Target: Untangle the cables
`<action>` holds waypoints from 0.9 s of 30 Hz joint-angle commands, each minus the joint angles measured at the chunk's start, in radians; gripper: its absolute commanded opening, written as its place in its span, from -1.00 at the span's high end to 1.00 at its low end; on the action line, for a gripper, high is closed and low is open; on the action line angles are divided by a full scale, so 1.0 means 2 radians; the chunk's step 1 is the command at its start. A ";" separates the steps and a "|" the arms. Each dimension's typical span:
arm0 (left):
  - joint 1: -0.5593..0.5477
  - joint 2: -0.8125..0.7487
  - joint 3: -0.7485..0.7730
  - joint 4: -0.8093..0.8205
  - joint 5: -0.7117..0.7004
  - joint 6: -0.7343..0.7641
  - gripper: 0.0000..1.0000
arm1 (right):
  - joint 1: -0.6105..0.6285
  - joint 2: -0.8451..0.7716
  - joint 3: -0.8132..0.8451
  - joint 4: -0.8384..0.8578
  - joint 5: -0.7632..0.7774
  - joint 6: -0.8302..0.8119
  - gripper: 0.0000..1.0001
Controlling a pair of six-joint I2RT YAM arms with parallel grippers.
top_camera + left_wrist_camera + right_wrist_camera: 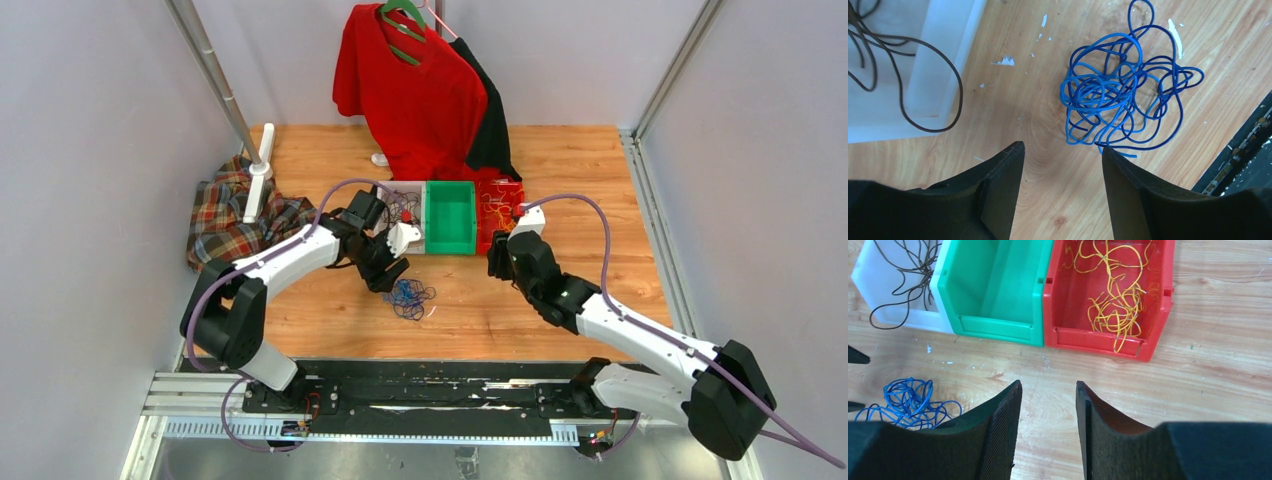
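A tangle of blue cables (pixel 408 296) lies on the wooden table, also seen in the left wrist view (pixel 1120 95) and the right wrist view (pixel 908 402). Black cables (pixel 908 275) sit in a white bin (pixel 863 275), with one loop hanging over its wall (pixel 933 125). Yellow cables (pixel 1113 295) fill a red bin (pixel 1098 340). My left gripper (pixel 1063 147) is open just short of the blue tangle, holding nothing. In front of the red bin, my right gripper (pixel 1048 385) is open over bare wood.
A green bin (pixel 993 325) stands between the white and red bins. A red shirt (pixel 415 90) hangs at the back. A plaid cloth (pixel 235 215) and a white pole stand (pixel 258 170) are at the left. A black rail (pixel 1243 150) runs along the near edge.
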State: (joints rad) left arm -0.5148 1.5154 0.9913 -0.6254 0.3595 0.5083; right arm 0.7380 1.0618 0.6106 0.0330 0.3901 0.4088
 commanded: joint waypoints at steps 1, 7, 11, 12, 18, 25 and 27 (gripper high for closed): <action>0.008 0.013 -0.015 0.036 0.025 -0.029 -0.24 | 0.023 -0.012 -0.013 0.011 0.024 0.016 0.13; 0.008 0.013 -0.026 0.066 0.050 -0.073 -0.09 | 0.046 0.003 -0.014 0.015 0.043 0.021 0.17; 0.008 0.007 -0.029 0.075 0.039 -0.080 0.26 | 0.059 0.015 -0.013 0.026 0.043 0.024 0.27; 0.008 0.004 -0.029 0.073 0.039 -0.082 0.42 | 0.064 0.017 -0.012 0.029 0.043 0.023 0.29; 0.008 -0.046 -0.016 0.034 0.043 -0.079 0.99 | 0.077 0.030 -0.006 0.059 0.033 0.011 0.32; 0.008 -0.090 0.003 0.002 0.056 -0.091 0.99 | 0.095 0.045 0.009 0.087 0.002 -0.011 0.32; 0.008 -0.090 0.003 0.004 0.057 -0.103 0.86 | 0.100 0.045 0.012 0.090 0.004 -0.019 0.29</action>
State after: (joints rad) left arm -0.5007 1.3483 0.9688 -0.5858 0.4427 0.3424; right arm 0.9085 1.1496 0.5972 0.1562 0.4076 0.4103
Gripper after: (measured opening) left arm 0.012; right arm 0.345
